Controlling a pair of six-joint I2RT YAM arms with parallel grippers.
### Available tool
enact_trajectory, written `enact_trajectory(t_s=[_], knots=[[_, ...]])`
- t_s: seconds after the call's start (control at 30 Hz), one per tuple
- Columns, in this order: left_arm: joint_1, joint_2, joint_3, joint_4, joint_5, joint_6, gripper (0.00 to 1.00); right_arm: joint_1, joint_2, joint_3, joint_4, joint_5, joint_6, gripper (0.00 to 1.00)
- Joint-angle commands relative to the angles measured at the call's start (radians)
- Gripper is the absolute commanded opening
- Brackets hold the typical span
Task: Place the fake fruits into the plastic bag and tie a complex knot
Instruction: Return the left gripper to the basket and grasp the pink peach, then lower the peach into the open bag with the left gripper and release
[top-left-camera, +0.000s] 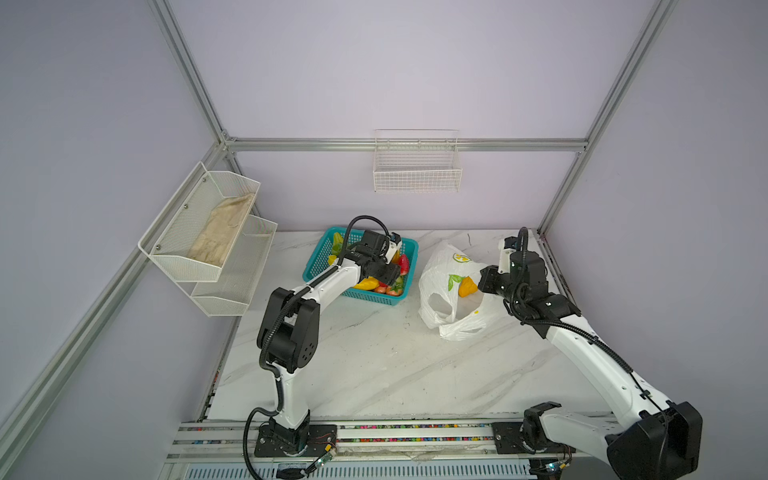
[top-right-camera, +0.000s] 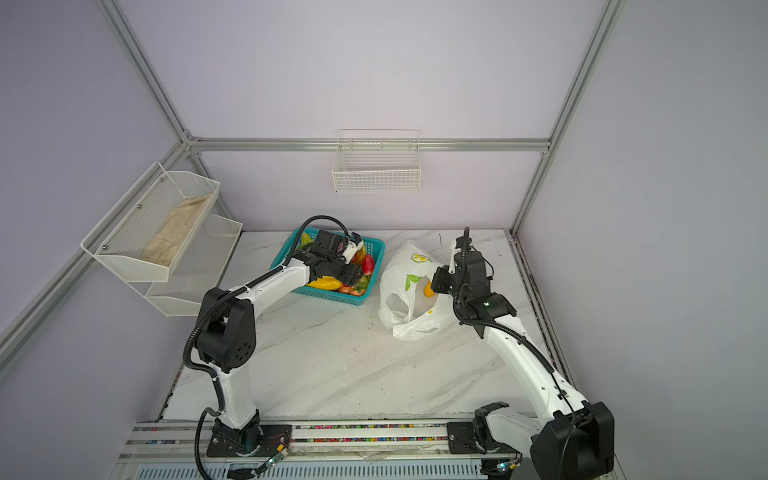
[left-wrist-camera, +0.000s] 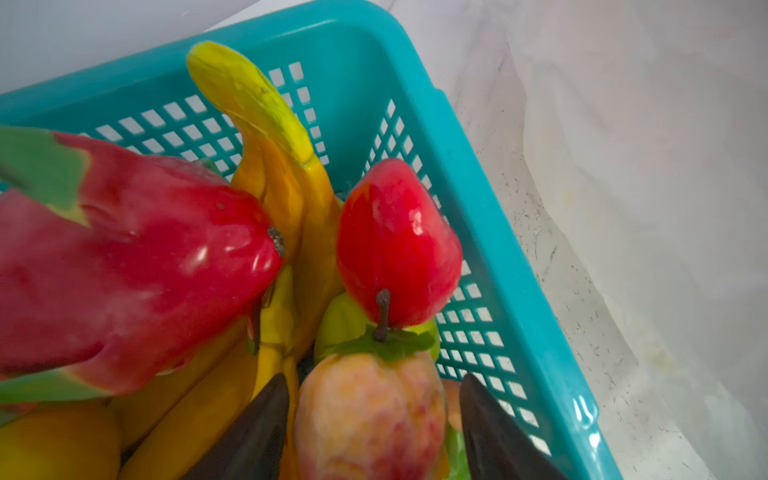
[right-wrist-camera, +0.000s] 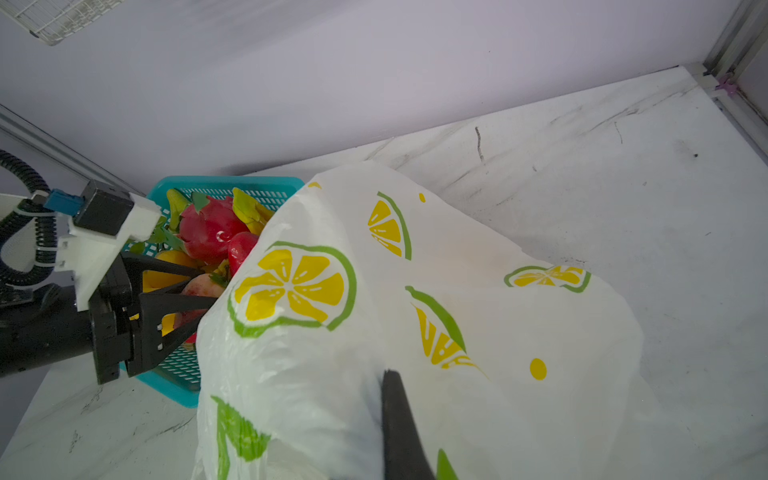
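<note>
The fake fruits lie heaped in a teal mesh basket (top-left-camera: 374, 297) (left-wrist-camera: 519, 270): a pink-red dragon fruit (left-wrist-camera: 124, 270), yellow bananas (left-wrist-camera: 282, 187), a glossy red fruit (left-wrist-camera: 395, 245), a green pear (left-wrist-camera: 340, 320). My left gripper (left-wrist-camera: 372, 378) (top-left-camera: 388, 274) is open inside the basket, its jaws standing either side of a pink-orange fruit (left-wrist-camera: 370, 415) with thin gaps. The plastic bag (top-left-camera: 440, 286) (right-wrist-camera: 457, 291) sits right of the basket with an orange-yellow fruit (top-left-camera: 467, 286) inside. My right gripper (top-left-camera: 482, 283) is shut on the bag's rim; one finger (right-wrist-camera: 399, 424) shows, the other is under the film.
White marble table (top-left-camera: 374, 361). A wire basket (top-left-camera: 417, 166) hangs on the back wall. Two mesh shelves (top-left-camera: 232, 286) hang on the left wall, the upper holding a cloth (top-left-camera: 220, 232). An aluminium rail (top-left-camera: 415, 434) runs along the front edge.
</note>
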Motion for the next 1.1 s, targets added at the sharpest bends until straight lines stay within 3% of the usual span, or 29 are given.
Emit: enact_trajectory(t_s=[0.0,0.13,0.33,0.67,1.07], knots=[[0.000,0.008,0.109,-0.017,0.004,0.038,0.65,-0.002,-0.001,0.015,-0.009,0.000,-0.017,0.00],[-0.002,0.029,0.126,-0.033,-0.007,0.045,0.64,-0.003,-0.003,0.014,-0.008,-0.003,-0.017,0.00],[-0.007,0.028,0.130,-0.044,0.006,0.049,0.55,-0.002,0.002,0.019,-0.005,-0.008,-0.018,0.00],[-0.006,-0.083,0.116,-0.035,0.093,-0.012,0.41,-0.004,0.001,0.010,0.054,-0.054,0.021,0.00],[-0.016,-0.465,-0.254,0.336,0.217,-0.230,0.34,-0.002,0.039,-0.011,0.140,-0.113,0.073,0.00]])
